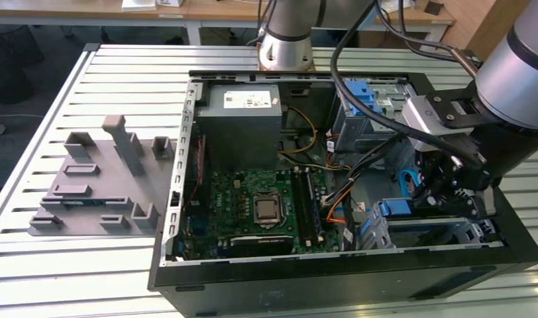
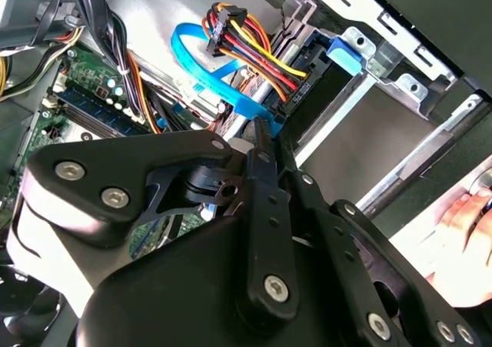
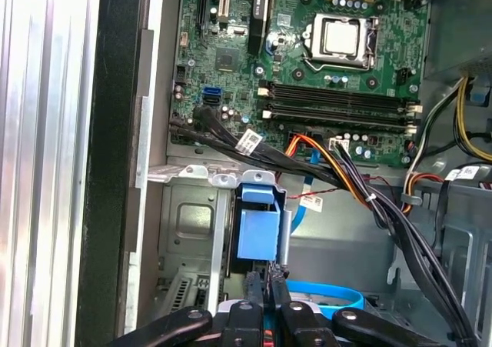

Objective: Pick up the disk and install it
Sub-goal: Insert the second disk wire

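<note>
The disk sits in the metal drive cage (image 3: pixel 188 216) at the front corner of the open computer case (image 1: pixel 340 278). What shows of it is its blue carrier end (image 3: pixel 257 224), also seen at the cage's edge in the exterior view (image 1: pixel 395 207) and as a blue tab in the second wrist view (image 2: pixel 346 55). My gripper (image 3: pixel 267 274) hangs just behind that blue end, fingers nearly closed, most likely on something between them. The exterior view has the gripper (image 1: pixel 428 202) low inside the case, on that view's right.
A motherboard (image 1: pixel 260 205) fills the case floor, and the power supply (image 1: pixel 242 126) sits behind it. Cable bundles (image 3: pixel 361 193) and a blue data cable (image 2: pixel 207 78) run close to the cage. A grey fixture (image 1: pixel 101 179) lies on the slatted table. A person's hand (image 2: pixel 461 216) rests nearby.
</note>
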`<state>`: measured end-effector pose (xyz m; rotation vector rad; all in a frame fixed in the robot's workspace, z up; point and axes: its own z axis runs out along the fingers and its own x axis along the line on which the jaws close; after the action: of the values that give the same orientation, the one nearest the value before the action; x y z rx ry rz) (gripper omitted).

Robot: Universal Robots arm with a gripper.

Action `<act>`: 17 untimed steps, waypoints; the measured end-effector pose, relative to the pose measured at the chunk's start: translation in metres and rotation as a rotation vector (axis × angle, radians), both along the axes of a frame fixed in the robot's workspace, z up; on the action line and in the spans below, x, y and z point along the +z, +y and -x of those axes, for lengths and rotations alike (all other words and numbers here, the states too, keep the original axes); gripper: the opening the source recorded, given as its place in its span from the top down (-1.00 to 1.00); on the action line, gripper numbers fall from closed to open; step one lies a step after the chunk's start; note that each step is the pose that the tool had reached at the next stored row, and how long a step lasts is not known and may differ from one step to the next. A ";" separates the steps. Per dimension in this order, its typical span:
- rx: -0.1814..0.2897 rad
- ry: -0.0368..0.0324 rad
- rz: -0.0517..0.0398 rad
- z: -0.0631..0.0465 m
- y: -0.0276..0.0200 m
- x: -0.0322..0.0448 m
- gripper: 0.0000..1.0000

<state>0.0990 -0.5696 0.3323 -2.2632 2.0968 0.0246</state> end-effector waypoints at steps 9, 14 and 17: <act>-0.002 0.0000 -0.0001 -0.001 -0.0011 -0.0025 0.68; -0.002 -0.0001 -0.0002 -0.001 -0.0011 -0.0026 0.65; -0.002 0.0000 -0.0011 -0.001 -0.0012 -0.0021 0.53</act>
<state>0.0999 -0.5708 0.3302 -2.2610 2.0979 0.0257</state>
